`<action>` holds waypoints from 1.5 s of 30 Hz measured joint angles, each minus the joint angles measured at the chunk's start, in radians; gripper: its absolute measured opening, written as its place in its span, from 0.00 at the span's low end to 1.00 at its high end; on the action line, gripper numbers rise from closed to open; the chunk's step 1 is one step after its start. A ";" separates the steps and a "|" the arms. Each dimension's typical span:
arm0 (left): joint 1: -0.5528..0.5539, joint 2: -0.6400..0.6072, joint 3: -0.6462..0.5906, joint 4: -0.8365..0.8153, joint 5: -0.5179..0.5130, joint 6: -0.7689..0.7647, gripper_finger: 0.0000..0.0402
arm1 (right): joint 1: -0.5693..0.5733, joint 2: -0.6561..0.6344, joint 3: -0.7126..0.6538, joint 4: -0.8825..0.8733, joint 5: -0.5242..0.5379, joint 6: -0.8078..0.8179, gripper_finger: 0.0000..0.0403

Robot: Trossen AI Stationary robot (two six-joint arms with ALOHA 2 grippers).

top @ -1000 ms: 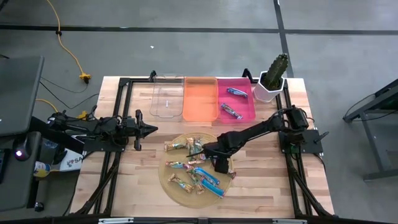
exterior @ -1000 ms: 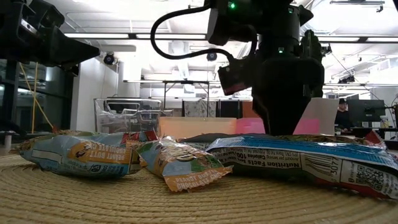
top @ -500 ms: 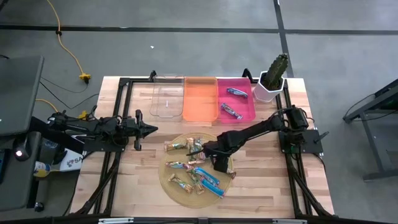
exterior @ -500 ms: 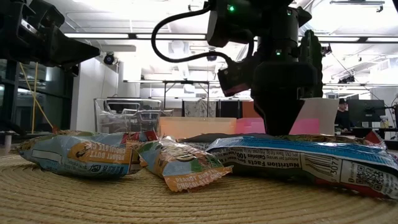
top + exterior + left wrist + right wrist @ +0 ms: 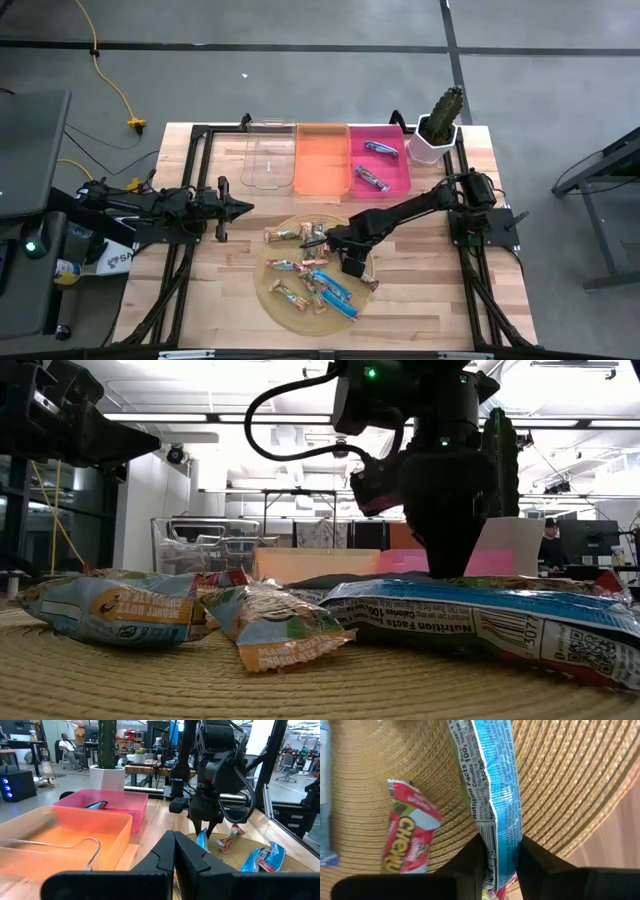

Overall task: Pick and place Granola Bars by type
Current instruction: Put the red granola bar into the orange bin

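We see the right gripper (image 5: 352,262) over the woven mat's (image 5: 285,308) right rim, fingers pinched on a blue bar (image 5: 492,795) (one end lifted); bare table lies beyond that rim. Two bars (image 5: 372,178) sit in the pink bin (image 5: 402,180) behind the mat. The left gripper (image 5: 243,208) waits closed, empty, left of the mat.

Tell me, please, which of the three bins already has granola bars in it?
The pink bin, at the right end of the row beside the potted cactus, holds two bars; the orange bin and clear bin hold none.
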State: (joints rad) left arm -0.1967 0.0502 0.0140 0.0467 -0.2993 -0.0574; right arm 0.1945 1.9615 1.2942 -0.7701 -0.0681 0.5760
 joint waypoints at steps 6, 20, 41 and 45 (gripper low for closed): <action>0.000 0.000 0.000 0.000 0.000 0.000 0.00 | -0.023 -0.055 -0.001 0.001 -0.002 0.031 0.18; 0.000 0.000 0.000 0.000 0.001 0.000 0.00 | -0.101 -0.264 -0.001 0.297 -0.125 0.051 0.18; 0.000 0.000 0.000 0.000 0.001 0.000 0.00 | -0.253 -0.322 0.001 0.915 -0.007 0.114 0.18; 0.000 0.000 0.000 0.000 0.001 0.000 0.00 | -0.301 -0.321 0.001 0.871 0.172 0.183 0.18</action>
State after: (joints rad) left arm -0.1967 0.0502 0.0142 0.0470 -0.2981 -0.0574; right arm -0.1062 1.6400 1.2949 0.1007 0.1040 0.7594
